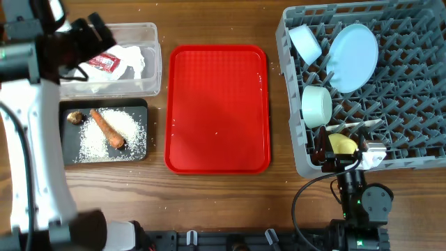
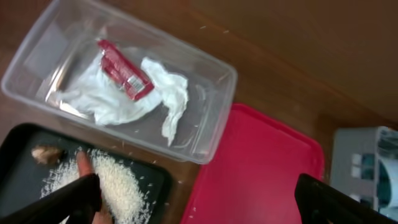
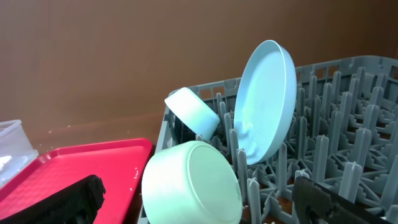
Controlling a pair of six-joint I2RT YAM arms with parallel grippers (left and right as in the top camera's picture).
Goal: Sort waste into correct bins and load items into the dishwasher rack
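The clear tub [image 1: 150, 77] holds the crumpled white napkin [image 1: 132, 59] and the red wrapper [image 1: 104, 61]; both also show in the left wrist view, the napkin [image 2: 168, 99] and the wrapper [image 2: 124, 71]. The black tray [image 1: 70, 157] holds the rice [image 1: 97, 139], the carrot piece [image 1: 106, 129] and the brown lump [image 1: 74, 117]. The grey rack [image 1: 418, 139] holds the blue plate [image 1: 352, 47], one blue bowl [image 1: 305, 43], the green bowl [image 1: 317, 106], the yellow cup [image 1: 341, 144] and the white spoon [image 1: 362, 125]. My left gripper [image 2: 199, 199] is open and empty above the tub. My right gripper [image 3: 208, 202] is open at the rack's near left corner.
The red serving tray [image 1: 217, 108] lies between the bins and the rack, with a few rice grains on it. Loose grains also lie on the wooden table beside the black tray. The right arm's cable loops in front of the rack.
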